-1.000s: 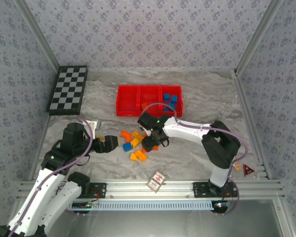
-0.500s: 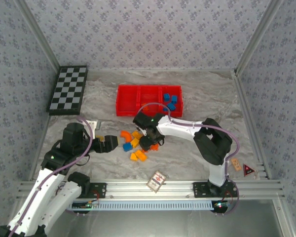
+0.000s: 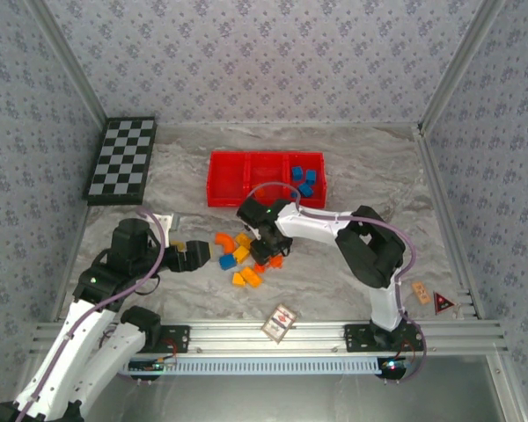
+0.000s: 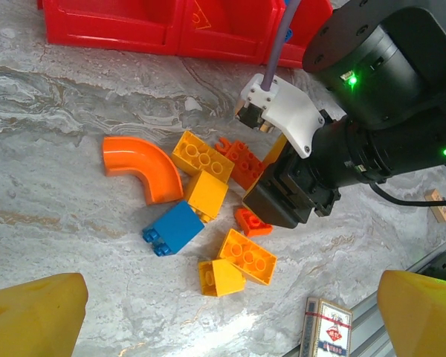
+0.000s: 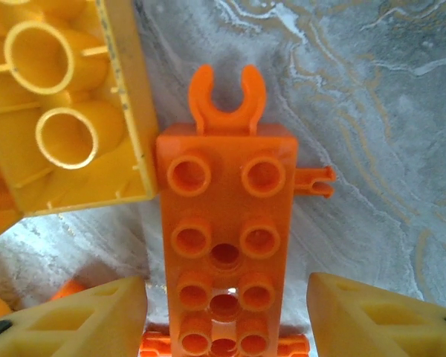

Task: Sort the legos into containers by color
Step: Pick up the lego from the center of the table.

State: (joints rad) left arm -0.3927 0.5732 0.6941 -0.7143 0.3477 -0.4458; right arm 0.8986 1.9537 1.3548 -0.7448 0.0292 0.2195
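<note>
Shifted left since the earlier frame, right fingers (image 5: 67,320) are held half-closed astride, not touching, a red-orange studded plastic plate (image 5: 227,230) flat on the desk (image 5: 372,111), frame centre, for pickup; left fingers (image 4: 30,312) spread.

Bright, even light; soft shadows; sharp.

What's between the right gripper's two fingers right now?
A red-orange studded plate, lying flat on the table with a gap to both fingers, in the right wrist view.

Two arms (image 3: 321,230): white shells w/ black joints, purple cables (image 4: 280,33) looped along, green LEDs (image 4: 351,78), yellow plastic fingers (image 5: 82,320).
</note>
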